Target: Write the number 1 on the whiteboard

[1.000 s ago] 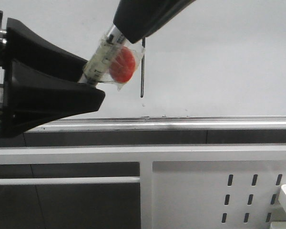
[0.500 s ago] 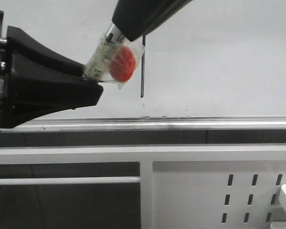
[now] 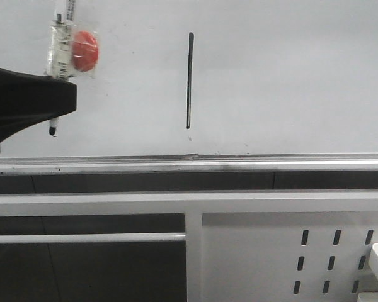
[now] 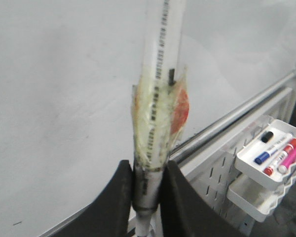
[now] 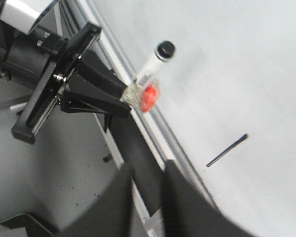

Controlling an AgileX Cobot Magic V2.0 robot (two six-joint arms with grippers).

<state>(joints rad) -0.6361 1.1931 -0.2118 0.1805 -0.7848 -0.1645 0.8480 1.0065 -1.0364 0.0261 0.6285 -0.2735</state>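
Note:
The number 1 (image 3: 189, 82) is a thin dark vertical stroke on the whiteboard (image 3: 290, 75). It also shows in the right wrist view (image 5: 227, 150). My left gripper (image 3: 62, 100), at the far left, is shut on the marker pen (image 3: 62, 47). The pen stands nearly upright, tip down, with clear tape and a red blob wrapped round its barrel. In the left wrist view the pen (image 4: 155, 118) sits clamped between the fingers of the left gripper (image 4: 148, 190). My right gripper (image 5: 147, 197) is open and empty, back from the board and out of the front view.
A silver tray rail (image 3: 239, 165) runs under the board. Below it is a white slotted panel (image 3: 290, 258). A white pen tray (image 4: 291, 132) with several markers hangs to the side. The left gripper and pen show in the right wrist view (image 5: 96, 96).
My right gripper has let go of the pen and left the front view. My left gripper has carried the pen left and turned it upright. The stroke is now uncovered.

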